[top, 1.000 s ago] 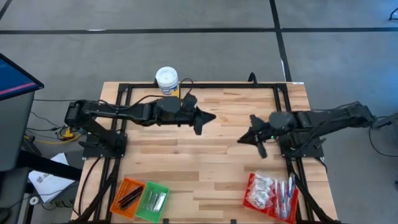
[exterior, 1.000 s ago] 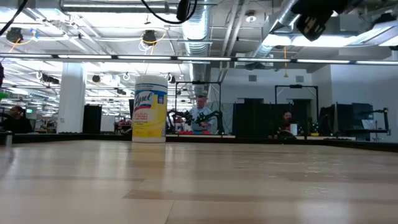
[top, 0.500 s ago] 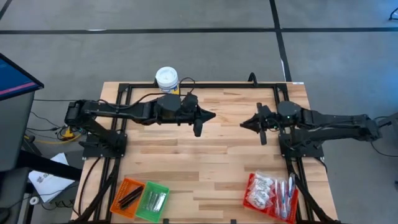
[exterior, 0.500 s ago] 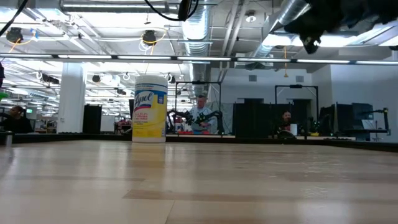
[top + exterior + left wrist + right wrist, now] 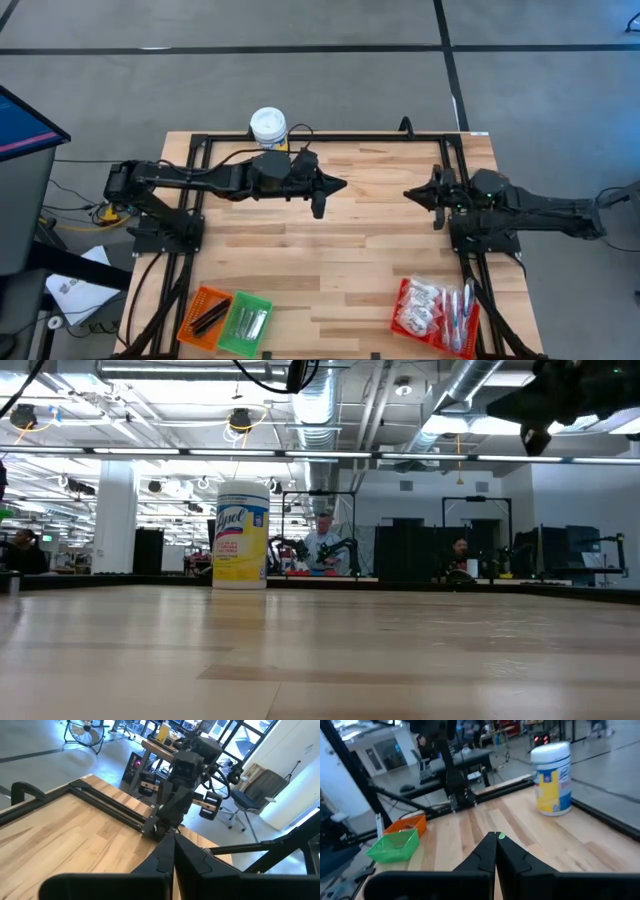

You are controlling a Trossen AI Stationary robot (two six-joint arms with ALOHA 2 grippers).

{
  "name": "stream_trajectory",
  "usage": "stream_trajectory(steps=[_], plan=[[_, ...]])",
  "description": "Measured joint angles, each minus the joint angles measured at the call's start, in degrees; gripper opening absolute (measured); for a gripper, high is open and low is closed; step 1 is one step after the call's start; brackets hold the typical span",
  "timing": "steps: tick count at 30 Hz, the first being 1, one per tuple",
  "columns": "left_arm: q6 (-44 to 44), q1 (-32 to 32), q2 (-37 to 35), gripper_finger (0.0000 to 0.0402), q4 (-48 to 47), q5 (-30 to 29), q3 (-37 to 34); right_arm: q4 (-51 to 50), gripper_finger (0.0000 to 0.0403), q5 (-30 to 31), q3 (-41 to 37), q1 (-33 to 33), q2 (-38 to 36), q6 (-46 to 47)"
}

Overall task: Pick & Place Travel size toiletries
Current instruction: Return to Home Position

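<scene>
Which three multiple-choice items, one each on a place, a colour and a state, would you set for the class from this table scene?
1. Where does the yellow canister stand?
A. at the table's far edge
B. at its near edge
C. on the floor

2. What colour is the basket right beside the orange basket?
A. blue
B. green
C. white

3. How are the right gripper's fingers?
A. wide open
B. shut on a sachet
C. shut, empty

Key: 1 A, the high view shows it at the far edge, near the left gripper, which is also shut. 2 B, the green basket lies next to the orange one. 3 C, the right wrist view shows the fingers meeting with nothing between them.
</scene>
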Motion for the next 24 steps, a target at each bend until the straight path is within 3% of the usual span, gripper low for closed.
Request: stream_trajectory(steps=[15, 24], plan=[[0.0, 0.4, 0.0, 0.0001, 0.2, -0.9, 0.0, -7.7, 0.0, 1.9, -4.7, 0.0, -18.1, 1.3], [0.0, 1.5, 0.0, 0.0001, 1.2, -1.1, 0.0, -8.6, 0.0, 1.2, -5.3, 0.5, -18.3, 1.5]])
